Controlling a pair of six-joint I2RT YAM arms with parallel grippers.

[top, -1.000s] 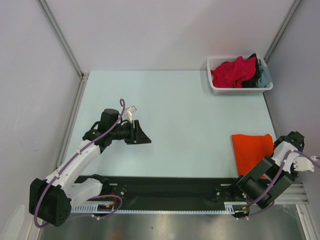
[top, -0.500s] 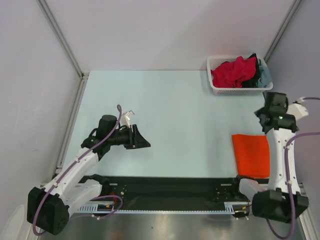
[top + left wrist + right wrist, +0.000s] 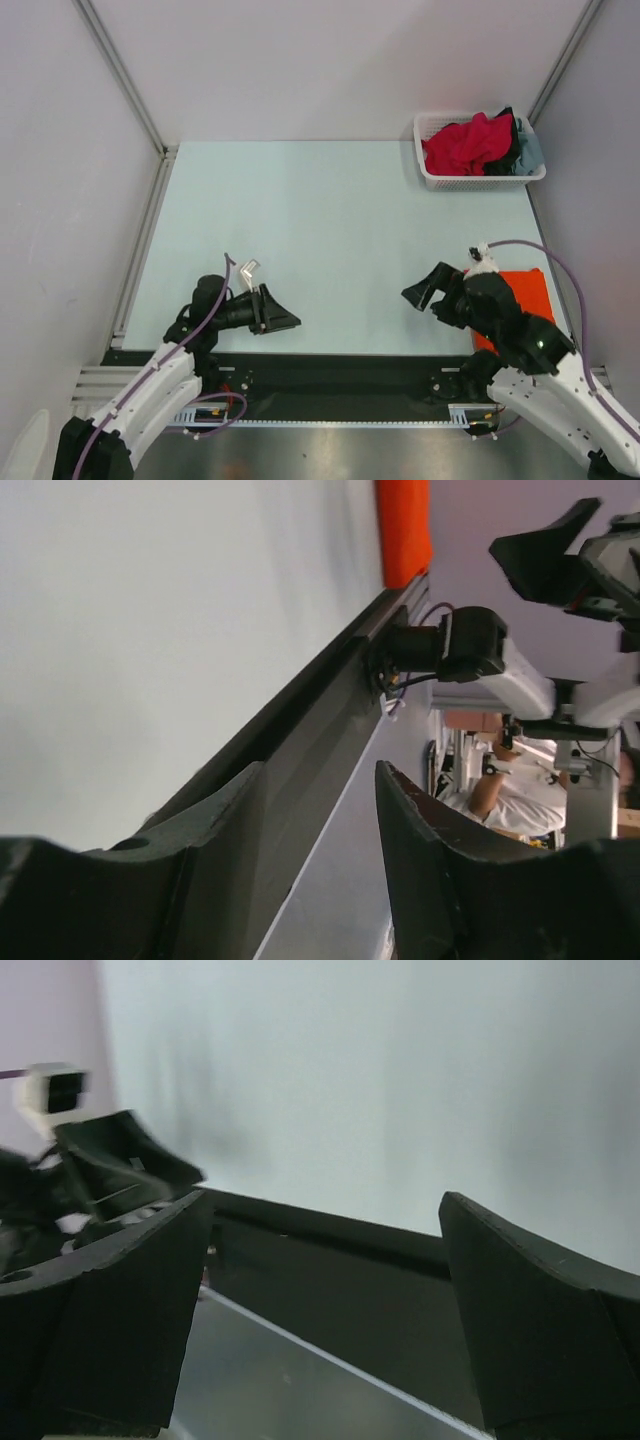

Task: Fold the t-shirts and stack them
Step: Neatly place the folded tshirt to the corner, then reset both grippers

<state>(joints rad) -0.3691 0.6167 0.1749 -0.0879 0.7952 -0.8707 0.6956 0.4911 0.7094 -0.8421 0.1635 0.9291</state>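
Top external: folded orange t-shirt [image 3: 527,288] flat, long axis unclear behind right arm [image 3: 540,347]; left gripper [image 3: 285,313], right gripper [image 3: 422,293] wide, empty.

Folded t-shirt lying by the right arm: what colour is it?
The folded t-shirt is plain bright orange; the top external view shows it best.

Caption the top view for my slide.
Left pincer and right pincer open; orange shirt folded; others in basket.
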